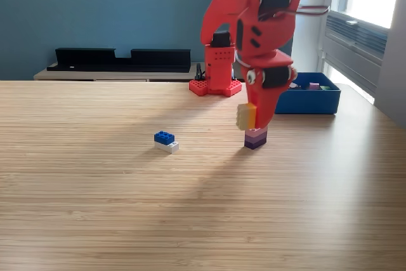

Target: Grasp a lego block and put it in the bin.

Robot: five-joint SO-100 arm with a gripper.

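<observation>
Table (127,220): light wood-grain surface, its bare front edge lay closest to the camera, well in front of the gripper.
Gripper (255,124): red, pointed straight down over the table; its tips were at the top of the purple block stack, a cream-and-yellow block held in the jaws, visible on the exterior view's left side.
Purple block stack (255,139): a small upright stack, lilac on top and dark purple beneath, stood on the table directly under the gripper, touching or nearly touching its tips.
Blue and white block (166,141): a blue brick on a white one, lay on the table to the exterior view's left of the gripper, well apart from it and slightly nearer the camera.
Arm (250,23): red, folded high above the gripper, its base (216,84) planted behind the gripper, farther from the camera.
Bin (307,101): blue, shallow, behind the gripper and to the exterior view's right, partly hidden by the arm; a few small coloured pieces showed inside.
Shelf (120,59): black, low, against the blue wall far behind.
</observation>
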